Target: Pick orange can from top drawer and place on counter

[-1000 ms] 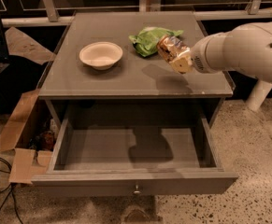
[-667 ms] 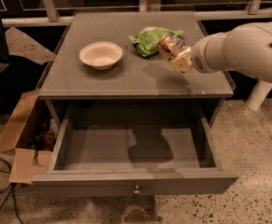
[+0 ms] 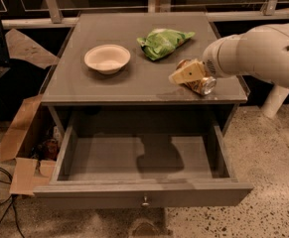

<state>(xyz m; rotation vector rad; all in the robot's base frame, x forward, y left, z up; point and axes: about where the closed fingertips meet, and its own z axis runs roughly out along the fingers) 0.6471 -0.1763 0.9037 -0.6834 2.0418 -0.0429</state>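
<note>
The orange can (image 3: 202, 85) is a small, shiny gold-orange drink can with a silver end, tilted on its side on the right front part of the counter (image 3: 134, 86). The gripper (image 3: 191, 76) is there too, at the end of the pale arm reaching in from the right. One cream finger (image 3: 185, 74) lies across the can's near side, and the pair is wide open. The top drawer (image 3: 134, 196) stands pulled out below. A white bowl (image 3: 107, 58) and a green snack bag (image 3: 163, 41) sit further back.

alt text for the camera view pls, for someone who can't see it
The robot's gripper is open above the orange can on the right front of the counter, arm reaching in from the right. A white bowl and green snack bag sit further back; the top drawer below stands open.
</note>
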